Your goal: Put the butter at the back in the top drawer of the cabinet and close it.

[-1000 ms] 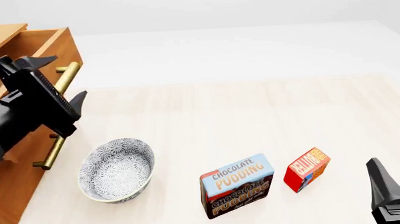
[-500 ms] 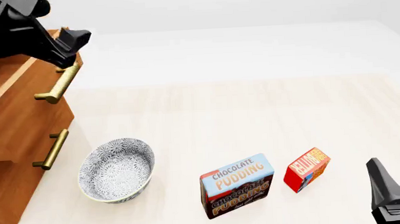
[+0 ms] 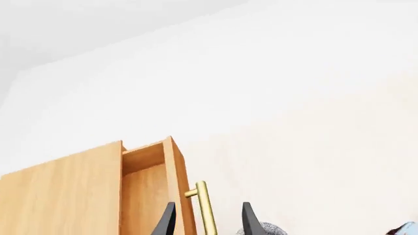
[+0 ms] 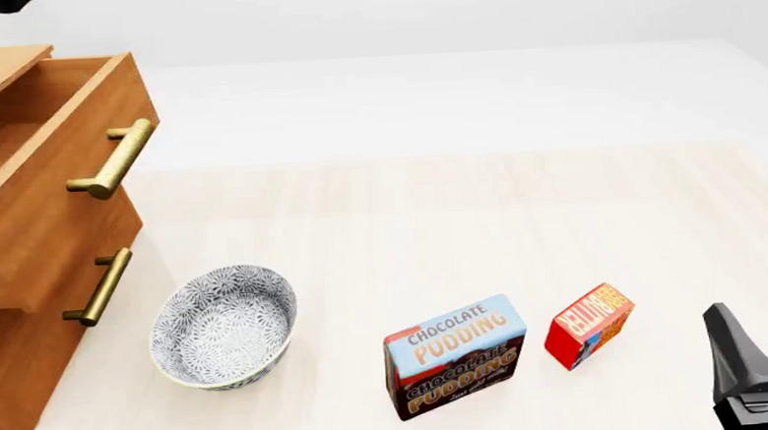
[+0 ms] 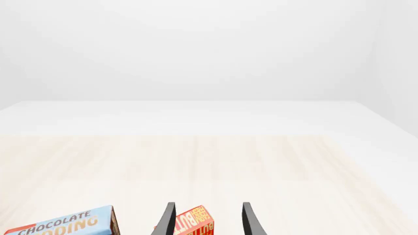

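Note:
The butter [image 4: 589, 324] is a small red box that stands on the table at the front right, beside the pudding box. The cabinet [image 4: 23, 342] stands at the left, and its top drawer [image 4: 60, 192] is pulled out with its inside showing empty. My right gripper [image 4: 760, 309] is open, low at the front right, a little right of the butter. In the right wrist view the butter [image 5: 195, 223] shows between the open fingers [image 5: 167, 219], apart from them. My left gripper [image 3: 208, 204] is open, high above the drawer's brass handle [image 3: 205, 208] and holding nothing.
A blue-and-brown chocolate pudding box [image 4: 455, 356] stands left of the butter. A patterned bowl [image 4: 223, 325] sits near the cabinet's front corner. Two lower drawers stay shut, one handle [image 4: 97, 287] showing. Only a dark tip of the left arm [image 4: 5, 3] shows in the front view.
The left arm let go of the top drawer's handle and rose up and away to the upper left, almost out of the front view. The drawer stays open; the right arm is still.

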You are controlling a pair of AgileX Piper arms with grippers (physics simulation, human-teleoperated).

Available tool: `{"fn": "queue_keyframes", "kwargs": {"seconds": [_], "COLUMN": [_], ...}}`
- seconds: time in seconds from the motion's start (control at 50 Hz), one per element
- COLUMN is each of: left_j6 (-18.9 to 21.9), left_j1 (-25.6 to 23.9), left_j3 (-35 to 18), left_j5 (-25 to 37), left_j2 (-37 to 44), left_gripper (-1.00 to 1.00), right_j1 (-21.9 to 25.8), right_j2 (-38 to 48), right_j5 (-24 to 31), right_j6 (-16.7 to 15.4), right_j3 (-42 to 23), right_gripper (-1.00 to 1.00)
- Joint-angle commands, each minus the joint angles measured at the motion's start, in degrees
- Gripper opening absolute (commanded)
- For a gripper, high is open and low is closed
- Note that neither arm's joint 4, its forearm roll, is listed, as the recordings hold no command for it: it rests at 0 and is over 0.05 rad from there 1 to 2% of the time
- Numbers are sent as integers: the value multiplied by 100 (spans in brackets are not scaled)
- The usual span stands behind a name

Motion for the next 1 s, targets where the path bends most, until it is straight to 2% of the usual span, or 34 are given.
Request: {"fn": "queue_keyframes", "kwargs": {"seconds": [0.02, 0.1, 0.14, 0.16, 0.18, 0.32, 0.54, 0.58, 1.0], "left_j6": [-966, -1129, -959, -959, -1205, -1159, -1311, -1182, -1685], "left_j1": [51, 123, 606, 606, 537, 796, 886, 962, 838], "left_j3": [-777, -742, -637, -634, -567, -582, -311, -140, 406], "left_j5": [864, 843, 812, 810, 783, 840, 771, 719, 313], "left_j2": [277, 278, 160, 158, 242, 91, 29, 20, 219], "left_gripper": [100, 100, 100, 100, 100, 100, 100, 100, 100], "right_j1": [0, 0, 0, 0, 0, 0, 0, 0, 0], "right_j2": [0, 0, 0, 0, 0, 0, 0, 0, 0], "right_j5": [0, 0, 0, 0, 0, 0, 0, 0, 0], "right_j6": [0, 0, 0, 0, 0, 0, 0, 0, 0], "right_j3": [0, 0, 0, 0, 0, 0, 0, 0, 0], "right_gripper": [100, 100, 100, 100, 100, 100, 100, 100, 100]}}
